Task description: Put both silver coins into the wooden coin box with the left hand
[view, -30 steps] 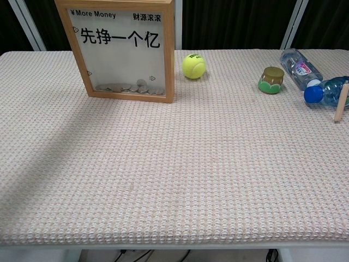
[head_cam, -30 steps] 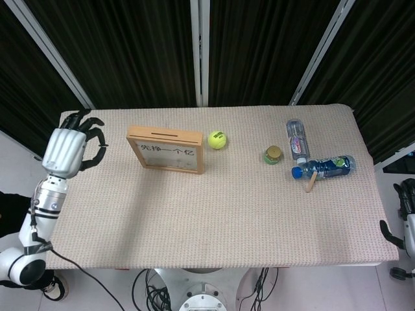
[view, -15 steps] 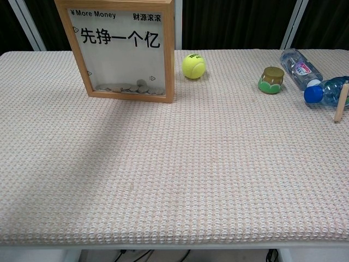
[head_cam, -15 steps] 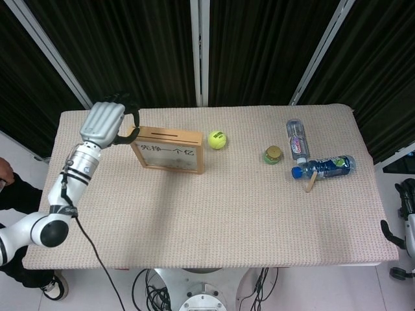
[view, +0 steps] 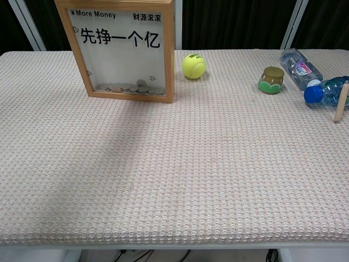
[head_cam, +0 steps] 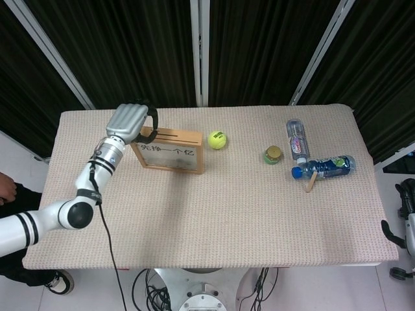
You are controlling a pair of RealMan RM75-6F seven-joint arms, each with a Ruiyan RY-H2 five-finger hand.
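Woven tabletop (view: 180,174), dark curtains behind. Wooden coin box (head_cam: 168,150) upright far left, coins (view: 131,87) piled at its bottom. Left hand (head_cam: 131,120) over box's left top edge, fingers curled; can't tell if holding anything. Right hand (head_cam: 407,197) off right edge, grip unclear. Tennis ball (head_cam: 217,139) beside box.

Matt woven cloth covers the table (view: 218,180); the wooden coin box (view: 170,54) (clear-fronted) looks smooth.

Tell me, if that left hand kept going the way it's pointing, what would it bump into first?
Most likely the wooden coin box: the left hand hangs at its top left corner, fingers curled toward the slotted top edge. How high it is above the box is unclear.
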